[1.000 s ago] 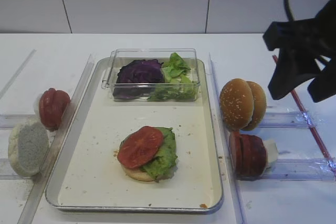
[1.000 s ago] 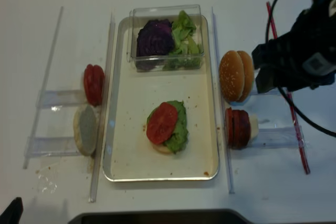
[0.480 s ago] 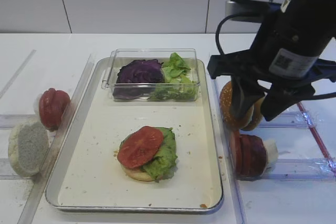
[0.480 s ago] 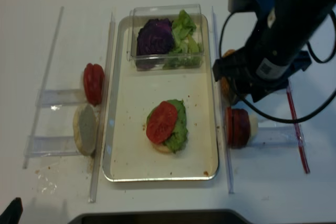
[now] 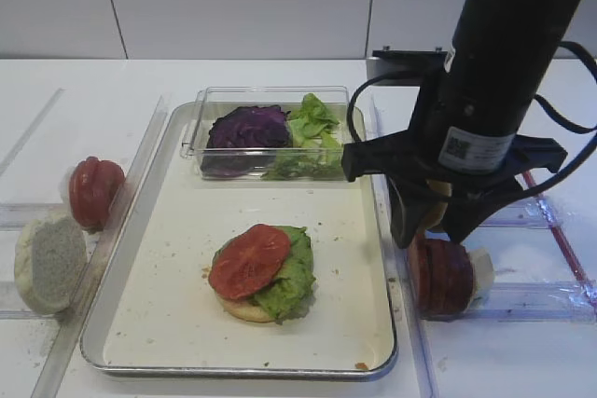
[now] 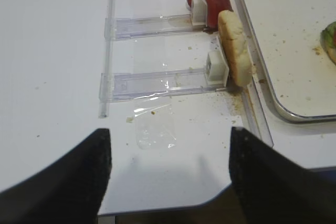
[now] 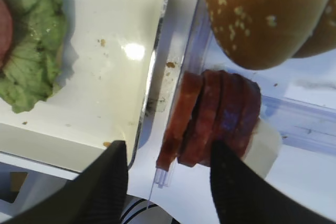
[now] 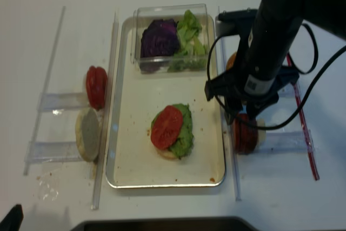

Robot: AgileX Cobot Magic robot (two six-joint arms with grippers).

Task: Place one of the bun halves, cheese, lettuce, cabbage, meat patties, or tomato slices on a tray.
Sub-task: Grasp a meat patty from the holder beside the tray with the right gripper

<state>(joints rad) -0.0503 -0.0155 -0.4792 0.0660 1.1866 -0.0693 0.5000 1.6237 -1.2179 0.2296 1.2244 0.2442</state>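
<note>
I see my right gripper (image 7: 168, 169) with jaws parted above the upright row of brown-rimmed meat patties (image 7: 210, 119). The sesame bun halves (image 7: 262, 14) crowd just behind, the silver metal tray's (image 7: 152, 77) rim just beside. The tray floor around the stacked tomato slice (image 5: 248, 260) lies bare.

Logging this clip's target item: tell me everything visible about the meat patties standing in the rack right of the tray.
The meat patties are about four flat discs with dark reddish-brown rims, standing on edge and pressed together in a row in a clear plastic rail just right of the tray. A white block backs the far end. Sesame bun halves sit just beyond them. The right pincer hovers open above, straddling the stack without touching it.
</note>
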